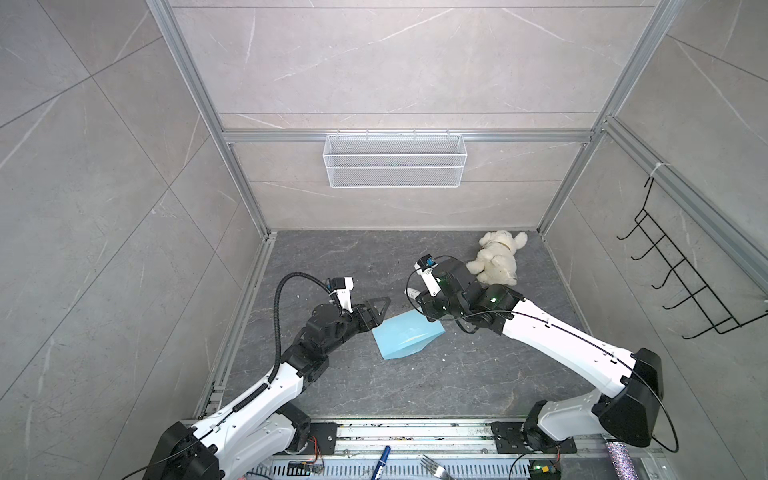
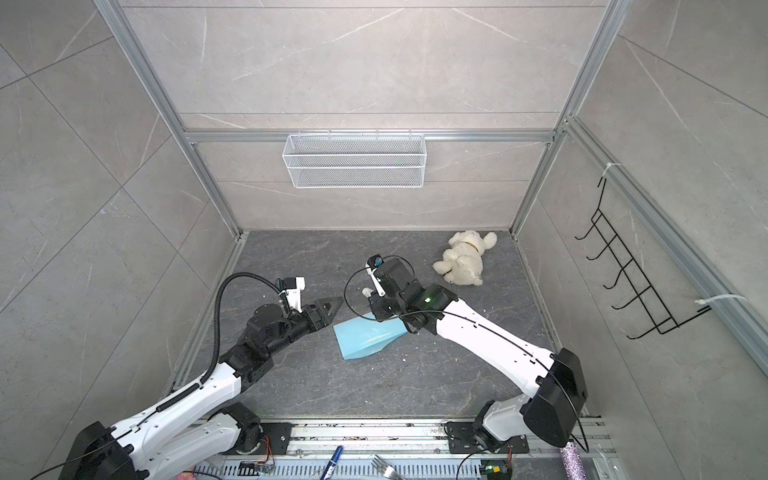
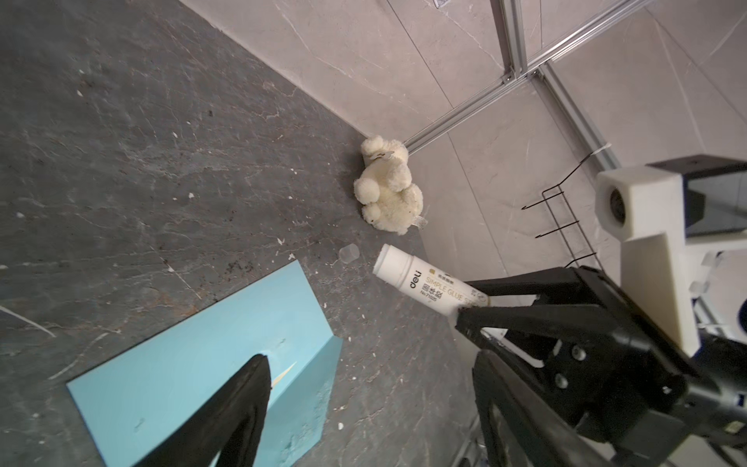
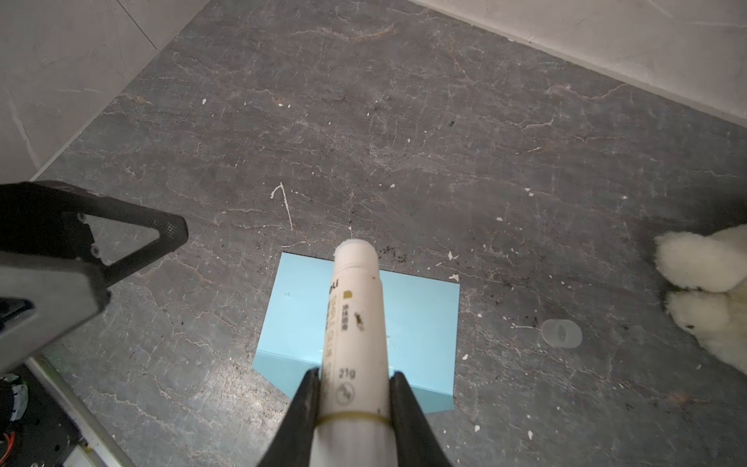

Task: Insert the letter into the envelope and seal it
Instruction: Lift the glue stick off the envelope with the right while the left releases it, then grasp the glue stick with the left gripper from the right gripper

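The light blue envelope (image 1: 399,338) (image 2: 361,338) (image 3: 169,376) (image 4: 420,319) lies flat on the dark floor between the arms, with one side creased upward. A thin tan sliver of the letter (image 3: 284,374) peeks out at that crease; the rest is hidden. My left gripper (image 1: 376,316) (image 2: 330,315) (image 3: 371,358) hovers open at the envelope's left corner, holding nothing. My right gripper (image 1: 423,308) (image 4: 353,374) is shut on an uncapped white glue stick (image 4: 355,315) (image 3: 420,283), held above the envelope with its tip over the far edge.
The glue stick's clear cap (image 4: 562,333) (image 3: 348,254) lies on the floor beside a white plush toy (image 1: 496,257) (image 2: 463,257). A wire basket (image 1: 395,160) hangs on the back wall and a black hook rack (image 1: 681,270) on the right wall. A pen (image 1: 384,457) and a fork (image 1: 432,465) lie by the front rail.
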`<state>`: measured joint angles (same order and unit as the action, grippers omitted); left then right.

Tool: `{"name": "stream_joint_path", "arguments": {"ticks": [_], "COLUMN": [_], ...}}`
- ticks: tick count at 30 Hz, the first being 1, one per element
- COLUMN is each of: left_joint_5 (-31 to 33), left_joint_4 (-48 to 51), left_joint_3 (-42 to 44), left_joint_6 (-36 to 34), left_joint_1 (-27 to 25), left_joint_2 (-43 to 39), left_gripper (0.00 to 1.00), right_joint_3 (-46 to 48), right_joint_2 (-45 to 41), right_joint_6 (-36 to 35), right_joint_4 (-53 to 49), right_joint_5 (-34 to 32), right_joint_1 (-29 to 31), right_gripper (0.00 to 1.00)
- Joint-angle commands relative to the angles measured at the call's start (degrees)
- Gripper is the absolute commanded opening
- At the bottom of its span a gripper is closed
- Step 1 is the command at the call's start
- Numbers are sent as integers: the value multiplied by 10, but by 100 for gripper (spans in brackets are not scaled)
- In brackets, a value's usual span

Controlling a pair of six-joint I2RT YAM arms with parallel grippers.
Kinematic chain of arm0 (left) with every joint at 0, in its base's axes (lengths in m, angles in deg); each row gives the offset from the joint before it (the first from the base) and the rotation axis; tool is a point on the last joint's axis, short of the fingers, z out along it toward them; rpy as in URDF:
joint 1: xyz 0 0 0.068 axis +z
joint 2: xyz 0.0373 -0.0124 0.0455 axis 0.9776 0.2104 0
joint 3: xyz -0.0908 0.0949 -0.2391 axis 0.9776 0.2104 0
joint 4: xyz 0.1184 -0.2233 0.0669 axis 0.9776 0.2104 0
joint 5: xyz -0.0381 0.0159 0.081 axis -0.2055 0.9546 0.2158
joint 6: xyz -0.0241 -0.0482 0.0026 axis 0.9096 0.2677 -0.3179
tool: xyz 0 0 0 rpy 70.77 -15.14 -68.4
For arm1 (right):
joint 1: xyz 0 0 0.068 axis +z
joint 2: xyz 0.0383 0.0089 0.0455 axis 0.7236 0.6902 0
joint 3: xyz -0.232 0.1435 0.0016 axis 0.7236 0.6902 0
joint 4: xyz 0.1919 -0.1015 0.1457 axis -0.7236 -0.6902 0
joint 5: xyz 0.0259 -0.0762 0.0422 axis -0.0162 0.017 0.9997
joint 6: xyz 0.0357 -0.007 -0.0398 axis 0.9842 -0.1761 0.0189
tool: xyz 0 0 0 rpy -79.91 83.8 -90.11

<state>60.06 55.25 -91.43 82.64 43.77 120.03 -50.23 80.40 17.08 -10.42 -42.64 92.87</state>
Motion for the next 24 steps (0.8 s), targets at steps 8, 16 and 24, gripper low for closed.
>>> {"name": "stream_joint_path", "arguments": {"ticks": [8,16,24], "left_joint_5": [-12,-19,-31], "left_joint_4": [-74,-81,-79], "left_joint_3": [-44,-71,-103], "left_joint_6": [260,403,476], "left_joint_1": [1,1,-9], "left_joint_2": [48,89,126], "left_gripper": [82,81,81], "right_joint_3": [90,116,118], "right_joint_2": [-73,-59,-38], "right_joint_6": [-19,-33,-39], "right_joint_4": [180,242,270], "right_joint_5": [-20,-34,-56], "right_joint_1": [1,3,26], "right_gripper": [0,0,0]}}
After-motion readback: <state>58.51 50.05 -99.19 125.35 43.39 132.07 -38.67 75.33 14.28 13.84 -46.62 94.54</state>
